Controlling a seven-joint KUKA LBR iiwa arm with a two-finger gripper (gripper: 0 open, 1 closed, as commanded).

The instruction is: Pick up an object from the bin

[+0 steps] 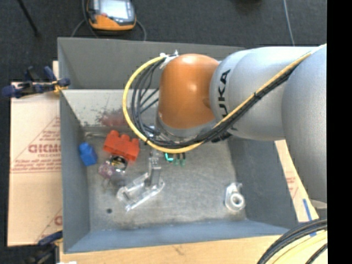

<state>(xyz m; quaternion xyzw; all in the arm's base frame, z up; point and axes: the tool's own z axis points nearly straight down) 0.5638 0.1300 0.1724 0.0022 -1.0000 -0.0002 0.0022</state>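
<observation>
The arm's orange cover (187, 95) is hanging nearest you over the grey bin (165, 232). The gripper (155, 175) beneath it is sitting low, right over a clear plastic piece (137, 194) lying mid-floor, below a red brick (121, 146) and a blue block (87, 154). You cannot tell whether the gripper is parted or closed. Nothing is looking lifted, so the grasp and raise are probably yet to come.

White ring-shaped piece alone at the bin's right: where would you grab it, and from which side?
Probably straight down from above, pinching across its round body. The white ring-shaped piece lies alone on bare floor, but only its left side looks free, as its right is up against the bin's right wall; the bin's front wall is close, making a sideways approach awkward.
</observation>
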